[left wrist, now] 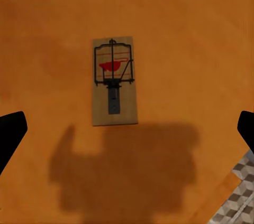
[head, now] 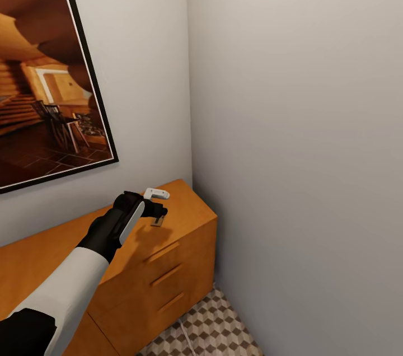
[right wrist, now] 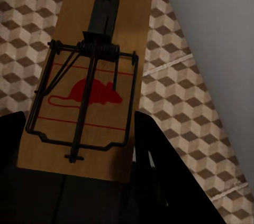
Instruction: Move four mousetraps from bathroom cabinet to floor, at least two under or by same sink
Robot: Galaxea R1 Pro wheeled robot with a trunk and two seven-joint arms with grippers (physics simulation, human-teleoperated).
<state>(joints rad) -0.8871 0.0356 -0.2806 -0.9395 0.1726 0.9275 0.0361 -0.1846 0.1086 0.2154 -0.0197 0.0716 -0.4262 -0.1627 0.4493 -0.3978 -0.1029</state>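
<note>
Left end effector wide open above mousetrap on cabinet, frame center; right end effector clamps second mousetrap over bathroom floor.

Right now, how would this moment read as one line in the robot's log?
left gripper: open above mousetrap on cabinet | right gripper: shut on second mousetrap, over bathroom floor

Home: framed picture, wooden sideboard
</note>
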